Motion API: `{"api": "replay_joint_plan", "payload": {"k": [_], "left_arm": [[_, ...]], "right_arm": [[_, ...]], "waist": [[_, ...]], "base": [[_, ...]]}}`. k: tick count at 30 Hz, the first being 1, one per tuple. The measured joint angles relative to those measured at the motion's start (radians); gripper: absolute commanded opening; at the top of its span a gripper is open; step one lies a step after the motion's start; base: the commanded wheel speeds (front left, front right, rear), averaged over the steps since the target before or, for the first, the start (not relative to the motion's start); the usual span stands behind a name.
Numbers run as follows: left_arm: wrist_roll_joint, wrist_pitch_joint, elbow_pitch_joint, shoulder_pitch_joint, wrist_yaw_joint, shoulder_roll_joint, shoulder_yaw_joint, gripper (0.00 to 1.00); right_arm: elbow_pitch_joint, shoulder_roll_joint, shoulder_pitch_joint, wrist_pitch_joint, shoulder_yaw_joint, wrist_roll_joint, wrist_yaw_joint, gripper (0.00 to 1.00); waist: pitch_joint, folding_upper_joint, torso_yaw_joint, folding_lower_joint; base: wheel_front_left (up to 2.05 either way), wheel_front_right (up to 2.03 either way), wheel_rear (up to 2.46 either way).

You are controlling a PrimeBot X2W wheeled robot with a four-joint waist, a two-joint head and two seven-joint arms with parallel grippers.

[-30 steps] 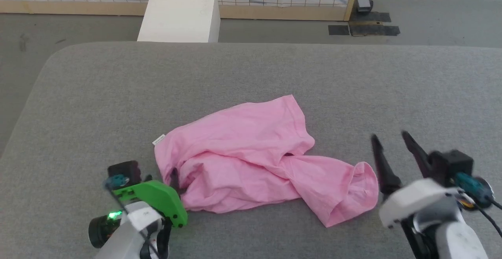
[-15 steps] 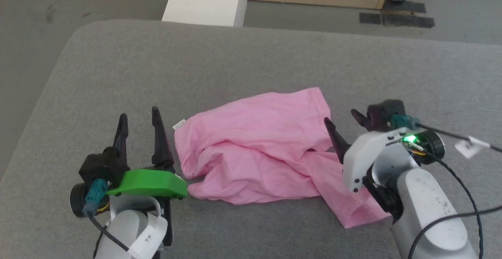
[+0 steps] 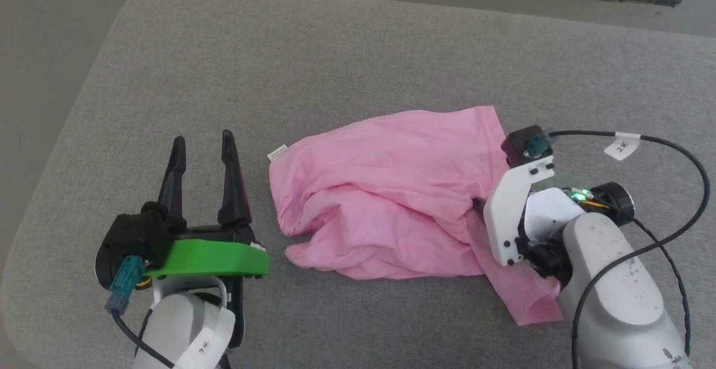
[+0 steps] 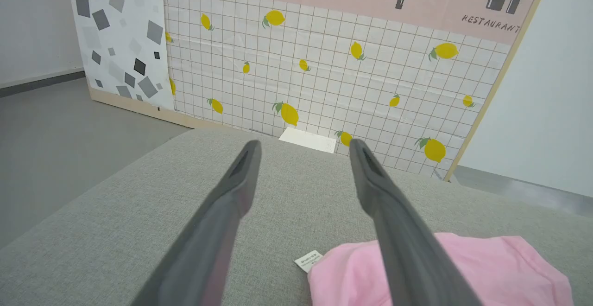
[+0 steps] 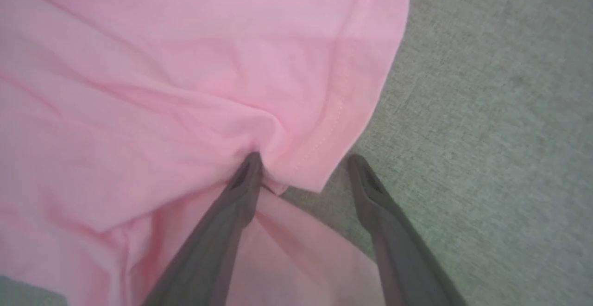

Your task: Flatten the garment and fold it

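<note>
- risk is sitting with the right gripper (image 5: 303, 157): its jaws are standing apart, one finger pushing into a fold of the garment (image 3: 391, 190), the other hanging over bare grey surface (image 3: 335, 50) just beside a stitched hem corner (image 5: 316, 176).
- closing here, it is likely catching several layers at once, or the thin corner is slipping free, so any pull is dragging the bunch rather than spreading it.
- left gripper (image 3: 202, 140) is hovering with jaws apart and empty, just beside the white label (image 3: 277, 152); with nothing pinning that end, the whole cloth is free to slide.
- garment is lying crumpled mid-surface, its long axis running across the head view, label end pointing to the robot's left, a narrow tail trailing toward the robot under the right arm (image 3: 609, 268).
</note>
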Motion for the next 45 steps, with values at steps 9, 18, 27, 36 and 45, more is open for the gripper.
{"api": "replay_joint_plan", "payload": {"k": [9,18,27,36,45], "left_arm": [[-0.009,0.0,0.014,0.004,0.0,-0.002,-0.004,1.0],[0.004,0.0,0.06,0.036,-0.015,-0.002,0.02,1.0],[0.01,0.0,0.086,0.041,-0.032,-0.002,0.024,1.0],[0.01,0.0,0.12,0.041,-0.037,-0.003,0.018,1.0],[-0.031,0.0,0.202,0.018,-0.06,-0.002,-0.086,1.0]], "right_arm": [[-0.154,0.006,0.071,-0.246,-0.084,-0.101,0.0,0.0],[-0.365,0.004,0.321,-0.263,-0.209,-0.161,0.0,0.0],[-0.434,0.004,0.53,-0.118,-0.293,-0.103,0.0,0.0],[-0.442,0.005,0.566,-0.145,-0.316,-0.014,0.0,1.0],[-0.497,0.004,0.567,-0.48,-0.358,0.064,0.0,1.0]], "waist": [[-0.02,0.0,-0.013,0.0001],[-0.078,0.0,-0.066,0.0],[-0.116,0.0,-0.135,-0.0001],[-0.142,0.0,-0.165,0.0],[-0.181,0.0,-0.172,-0.0001]], "base": [[0.0,0.0,0.0],[0.0,0.0,0.0],[0.0,0.0,0.0],[0.0,0.0,0.0],[0.0,0.0,0.0]]}}
